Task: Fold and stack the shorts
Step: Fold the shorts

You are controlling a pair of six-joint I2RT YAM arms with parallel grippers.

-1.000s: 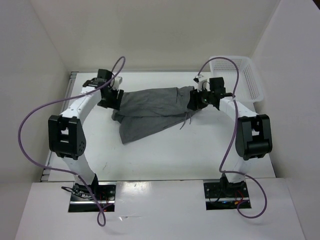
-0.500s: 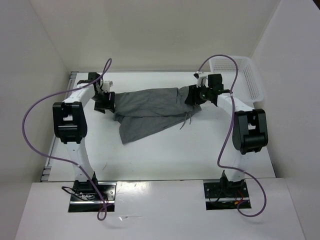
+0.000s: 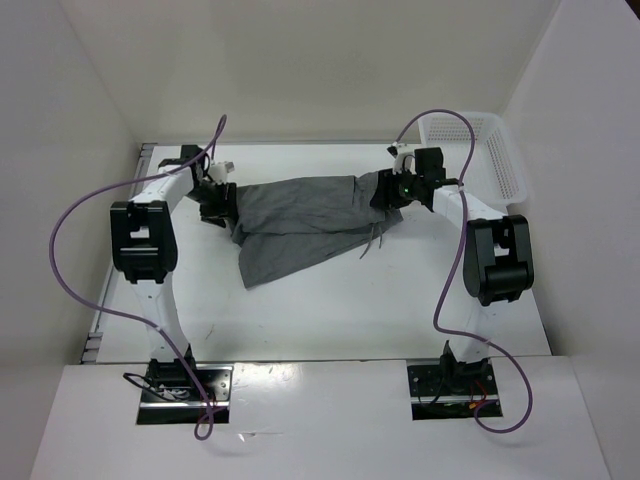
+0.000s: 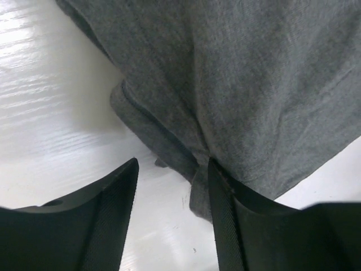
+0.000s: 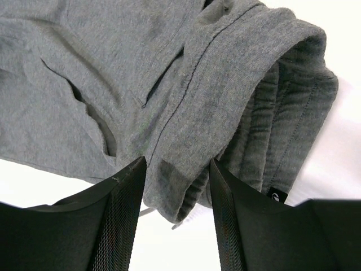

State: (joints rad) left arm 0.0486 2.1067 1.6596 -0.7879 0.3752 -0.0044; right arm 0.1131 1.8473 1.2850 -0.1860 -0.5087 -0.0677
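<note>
Shorts lie across the far half of the desk, stretched L to R between the two arms. Waistband end is at the R, legs run toward the L, and the near leg slants down toward the desk's middle. Cloth is rumpled, not folded flat. Thin drawstring hangs off the waistband end onto the desk.

Left fingers are low over the leg end and stand apart. The gap shows mostly bare desk, w/ a hem corner just inside, touching the inner face of the finger on the R of the wrist view. Nothing clamped.

Right fingers are at the waistband, also apart. The rolled-over waistband fills the gap between them, w/ a small black label at its edge. Can't tell if they press the cloth or only straddle it. A pocket slit shows further along the fabric.

White mesh basket sits at the far R corner, apart from the shorts.
</note>
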